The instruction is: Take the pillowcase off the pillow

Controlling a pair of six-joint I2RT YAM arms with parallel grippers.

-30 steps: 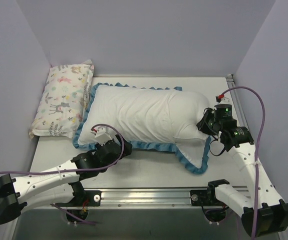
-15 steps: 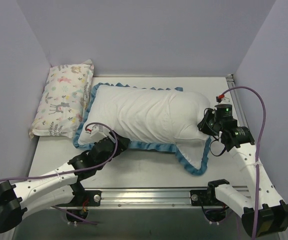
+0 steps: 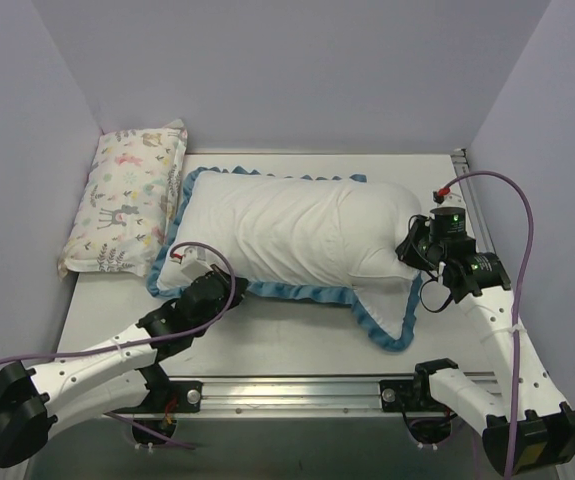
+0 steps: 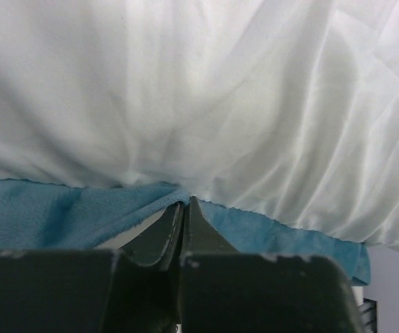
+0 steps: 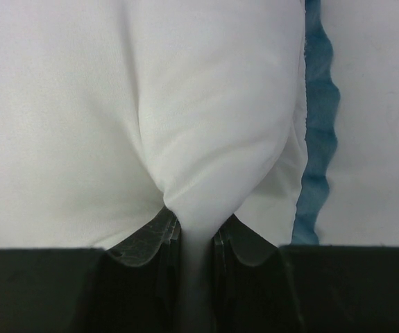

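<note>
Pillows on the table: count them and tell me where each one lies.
2. The large white pillow, mostly inside the blue-trimmed pillowcase, lies mid-table; the animal-print pillow lies along the left edge. None appears hidden.

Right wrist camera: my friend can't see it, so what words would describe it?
The right pincer, two dark fingers at the bottom, is shut on a pinched-up fold of white fabric that fills most of the picture. A blue ruffled trim runs down the right side, with table beyond.

The pillowcase (white reverse up, blue ruffled trim) lies plump and crosswise, the pillow hidden inside.
</note>
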